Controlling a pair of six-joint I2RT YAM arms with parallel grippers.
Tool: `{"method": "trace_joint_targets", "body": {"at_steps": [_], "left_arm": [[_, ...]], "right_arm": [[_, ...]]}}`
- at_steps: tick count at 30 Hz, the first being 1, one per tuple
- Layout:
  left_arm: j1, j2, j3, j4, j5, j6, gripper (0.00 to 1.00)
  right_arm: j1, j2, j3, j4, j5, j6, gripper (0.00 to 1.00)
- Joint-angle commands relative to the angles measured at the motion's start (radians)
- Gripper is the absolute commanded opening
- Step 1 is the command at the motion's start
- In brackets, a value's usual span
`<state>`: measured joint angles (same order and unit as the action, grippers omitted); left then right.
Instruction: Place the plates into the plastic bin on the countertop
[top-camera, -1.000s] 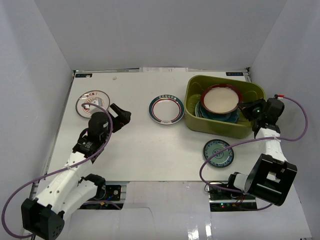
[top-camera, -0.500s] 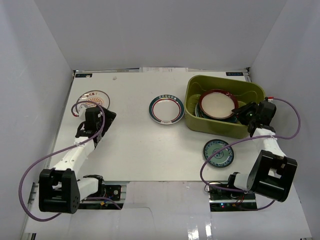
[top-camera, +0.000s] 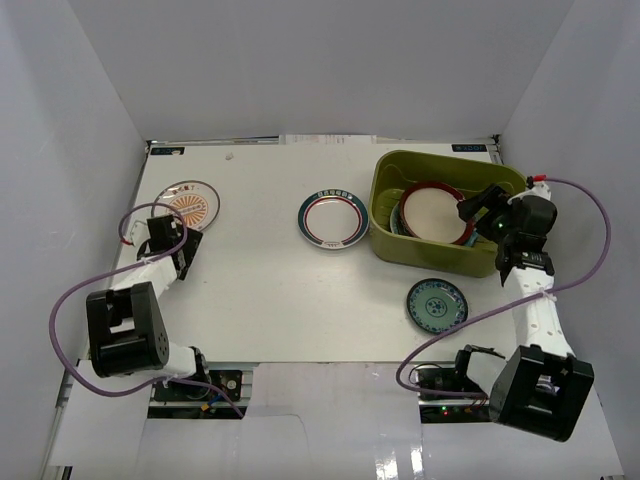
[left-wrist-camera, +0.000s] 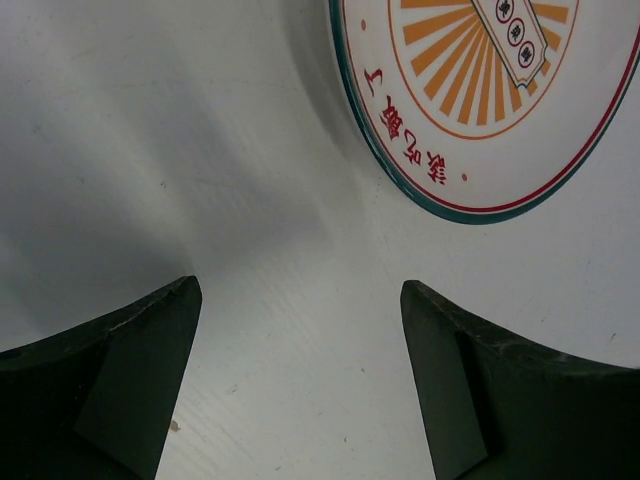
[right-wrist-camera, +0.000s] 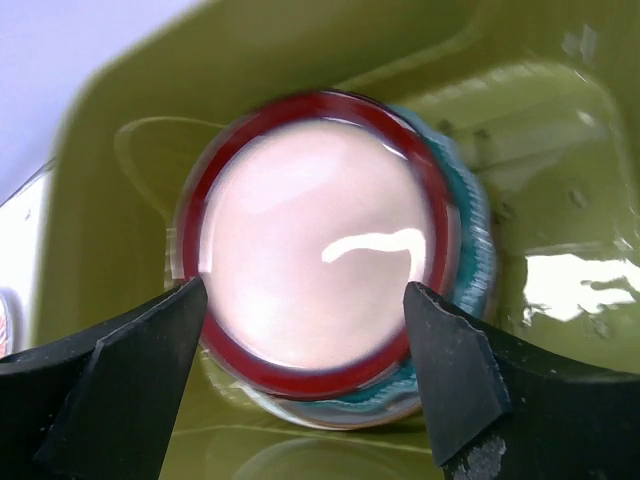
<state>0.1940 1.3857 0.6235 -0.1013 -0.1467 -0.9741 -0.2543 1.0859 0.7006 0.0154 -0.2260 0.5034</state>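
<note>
Right gripper: jaws spread wide, nothing between them; it hangs over the right half of the bin, above a red-rimmed plate; whether a finger touches the plate, cannot tell.

Left gripper: jaws equally wide, empty; low over the bare countertop, just short of the sunburst plate, not touching it.

Red-rimmed plate: cream centre, dark red band, face up; rests on a teal plate whose edge shows along its right and lower side; blurred in the right wrist view.

Bin: olive green, rounded corners, at the far right of the countertop; long axis runs left to right, slightly skewed.

Sunburst plate: flat, far left; orange rays, red line, teal edge, red characters near the rim.

Ringed plate: flat, mid-table, just left of the bin, apart from it.

Small teal plate: flat on the countertop, in front of the bin, near its front wall.
</note>
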Motion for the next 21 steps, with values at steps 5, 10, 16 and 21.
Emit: {"method": "trace_joint_targets", "body": {"at_steps": [5, 10, 16, 21], "left_arm": [[-0.011, -0.019, 0.143, -0.008, -0.037, 0.195, 0.88], [-0.027, 0.018, 0.252, -0.066, -0.03, 0.392, 0.83], [-0.143, 0.102, 0.364, -0.106, -0.028, 0.592, 0.82], [-0.166, 0.215, 0.433, -0.12, 0.001, 0.702, 0.83]], "right_arm": [[0.392, -0.063, 0.229, -0.081, 0.037, -0.244, 0.76], [0.812, 0.156, 0.448, -0.215, 0.091, -0.461, 0.69], [1.079, 0.542, 0.712, -0.433, 0.257, -0.728, 0.8], [1.093, 0.689, 0.737, -0.393, 0.263, -0.808, 0.86]]}}
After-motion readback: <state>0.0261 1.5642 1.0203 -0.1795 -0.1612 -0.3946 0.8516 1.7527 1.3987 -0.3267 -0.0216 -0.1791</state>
